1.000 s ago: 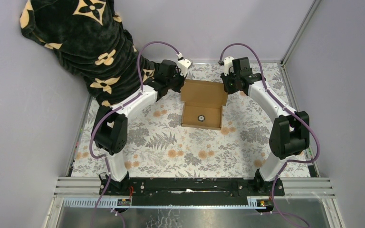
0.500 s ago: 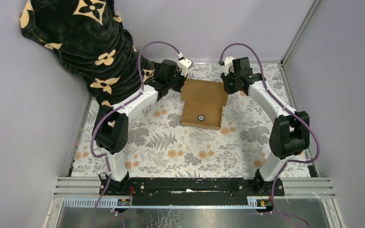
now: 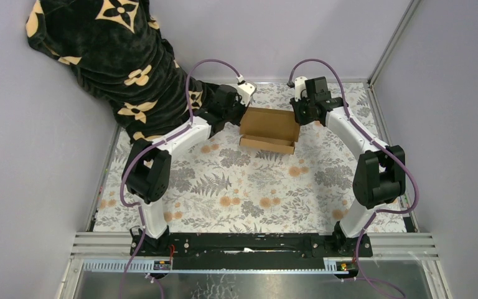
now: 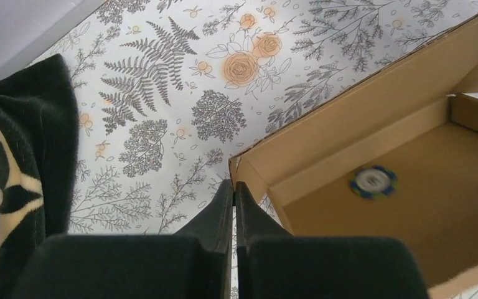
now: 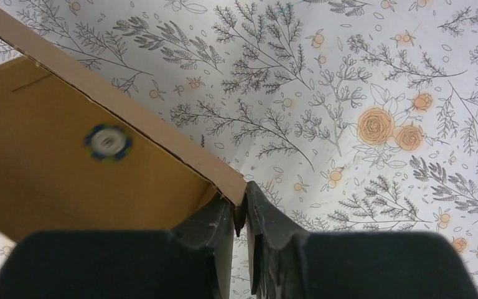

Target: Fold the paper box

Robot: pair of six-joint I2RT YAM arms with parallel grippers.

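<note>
**Item:** paper box (image 3: 269,128), brown corrugated cardboard, partly folded, with raised walls around an open tray.

**Location:** far centre of the floral tablecloth (image 3: 224,187), at 12 o'clock from the arm bases, between the two grippers.

**Contents:** one blue-and-white disc (image 4: 373,181) lying on the inner floor.

**Left gripper** (image 4: 234,185): at the box's 9 o'clock end. Jaws are pressed together and the tips touch a box corner. Whether cardboard sits between them cannot be told.

**Right gripper** (image 5: 243,194): at the box's 3 o'clock end. Jaws are nearly together, pinching a corner of the box wall.

**Also present:** black garment (image 3: 112,56) with beige flower motifs, at 10 o'clock, overlapping the table's far left corner.
</note>
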